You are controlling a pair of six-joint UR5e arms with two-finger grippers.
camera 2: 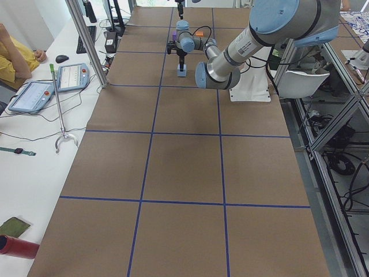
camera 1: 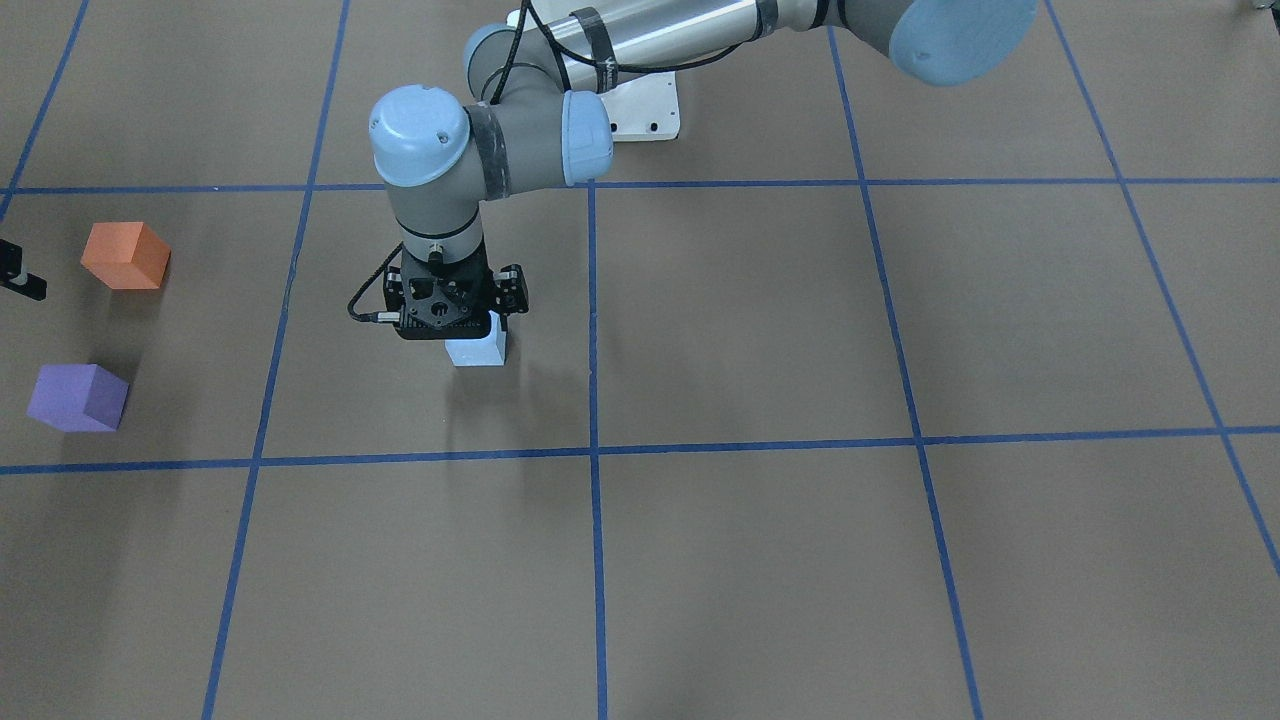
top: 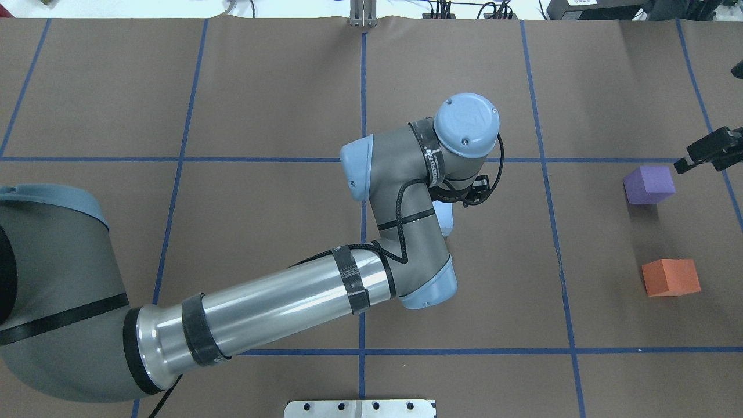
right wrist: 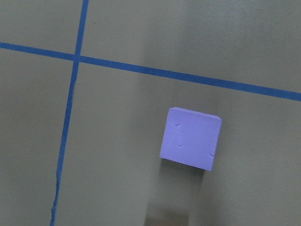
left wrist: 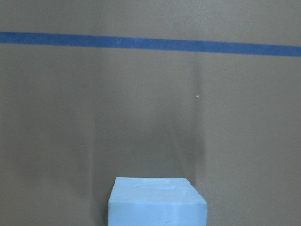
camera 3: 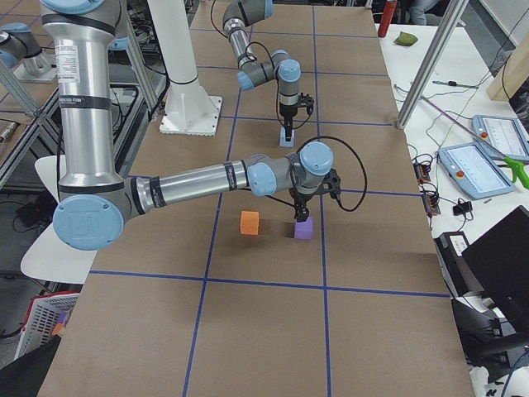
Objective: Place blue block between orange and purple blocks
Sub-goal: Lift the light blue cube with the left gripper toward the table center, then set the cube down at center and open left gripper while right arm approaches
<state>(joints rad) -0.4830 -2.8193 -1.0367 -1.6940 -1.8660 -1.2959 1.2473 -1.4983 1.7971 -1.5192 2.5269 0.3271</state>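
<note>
**Leave the blue block where it is and move the open left gripper away**

Front-facing view: the left gripper point(camera 1: 455, 318) stands vertical directly over the blue block point(camera 1: 478, 351), whose lower part shows just beneath the gripper body. The fingers are spread, not pinching the block. The orange block point(camera 1: 125, 256) and purple block point(camera 1: 78, 398) sit well away from this gripper, toward the robot's right, with bare paper between them. The right gripper point(camera 1: 20, 278) pokes in beyond that gap.

Overhead view: the left arm point(top: 406, 191) covers its own gripper, and only a sliver of blue shows under it. The right gripper's tip is near the purple block, and it is spread, not pressed together.

Side views: the left gripper is upright above the block.

Left wrist view: the block sits bottom centre, square to the frame, with a tape line point(left wrist: 150, 43) ahead of it.

Right wrist view: the purple block lies below, slightly turned.

To do this step well, I would keep the left gripper open and move it clear, leaving the blue block for the right gripper. The nearby right gripper is likely the thing to avoid.
</note>
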